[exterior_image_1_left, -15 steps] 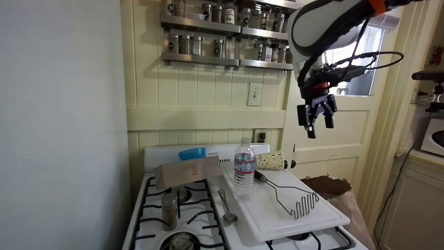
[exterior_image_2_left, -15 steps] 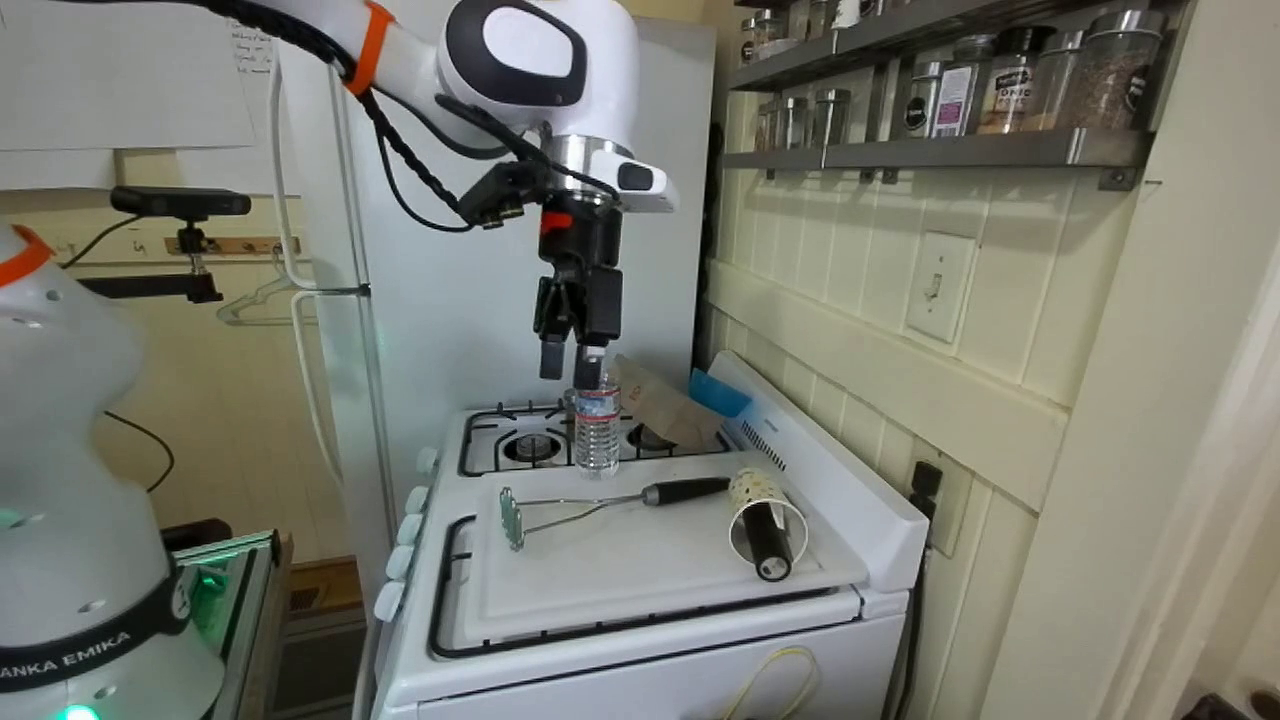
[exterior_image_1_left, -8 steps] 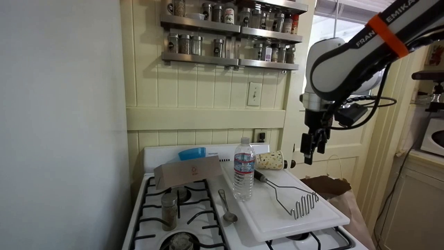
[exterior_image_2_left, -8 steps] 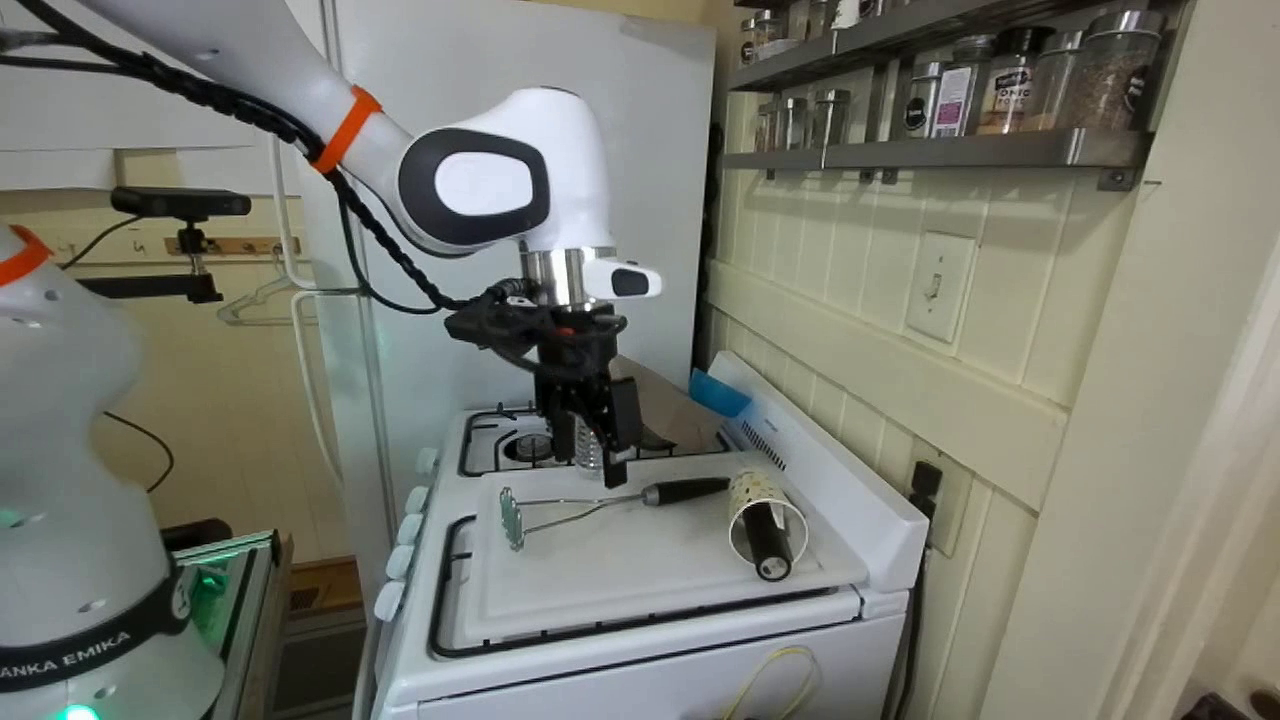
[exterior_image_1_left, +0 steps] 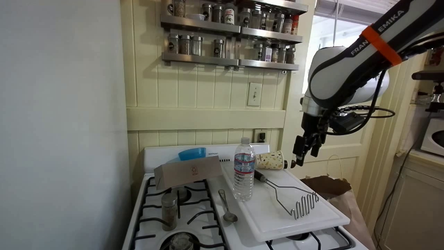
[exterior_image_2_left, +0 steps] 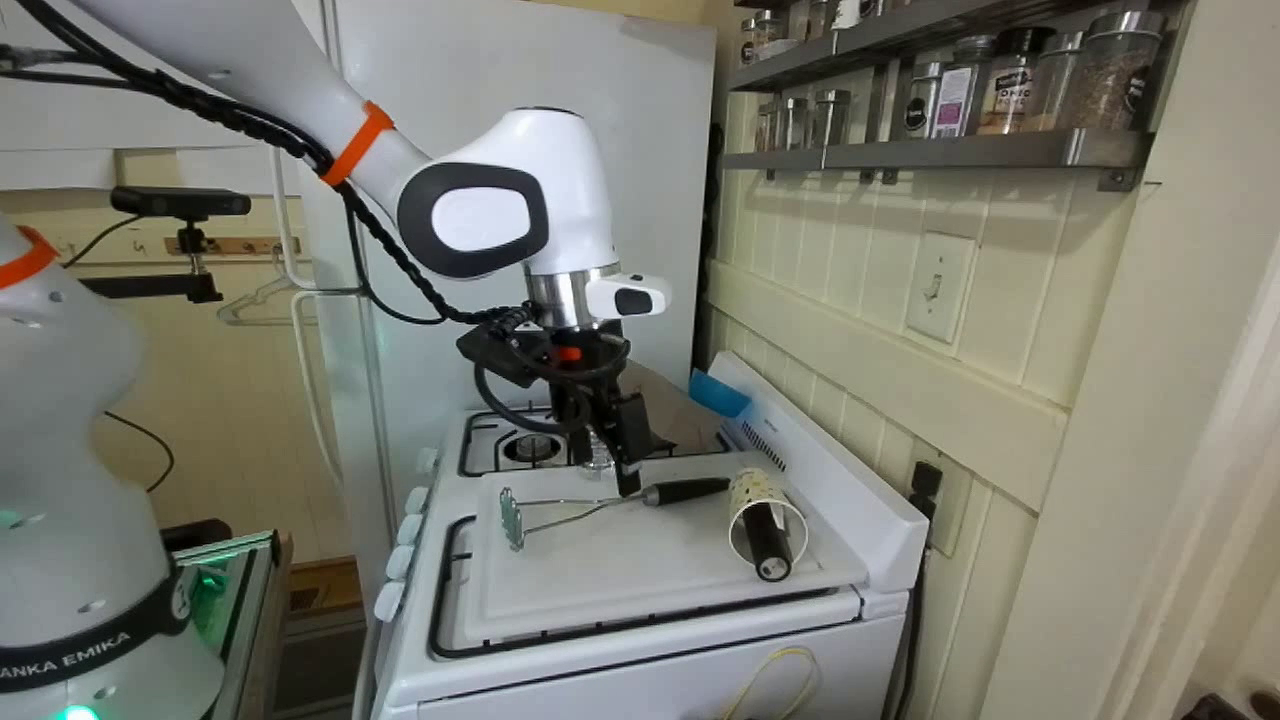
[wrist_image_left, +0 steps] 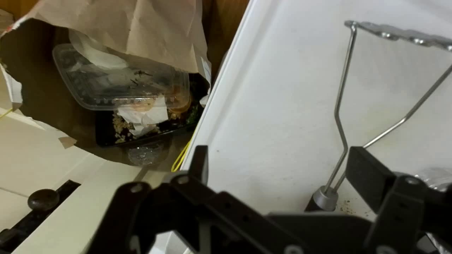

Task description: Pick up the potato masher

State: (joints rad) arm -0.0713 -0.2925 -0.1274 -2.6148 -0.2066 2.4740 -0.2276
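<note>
The tool (exterior_image_1_left: pixel 307 159) has come well down over the past second and, in the last half of it, edged a little left in an exterior view; the potato masher (exterior_image_2_left: pixel 655 494) is unmoved.

The approach looks mostly made; the pick-up itself is not. The fingers (wrist_image_left: pixel 369 178) stand spread wide with nothing between them, and the tool hangs above the masher, apart from it. The masher rests on the white cutting board (exterior_image_2_left: pixel 620 585) in the middle of an exterior view, its black handle (exterior_image_2_left: pixel 692 490) pointing right, towards a nearby speckled paper cup (exterior_image_2_left: pixel 755 487). In the wrist view the wire head (wrist_image_left: pixel 399 34) is at upper right and the neck (wrist_image_left: pixel 325 198) sits low, near the finger at frame right. Left to do, I judge: shift towards frame right to straddle the handle, descend, grip, lift.

That shift looks the tight one. The water bottle (exterior_image_1_left: pixel 244 173), in the middle of an exterior view, stands close by the handle, and what seems its clear plastic shows at the wrist view's right edge, beside the finger there. On the opposite side the board's edge slants down from top centre of the wrist view, with a gaping brown paper bag (wrist_image_left: pixel 166 35) beyond it at upper left. Roomiest is the bare board below the masher in an exterior view, where the stove backguard (exterior_image_2_left: pixel 850 510) bounds the right.
</note>
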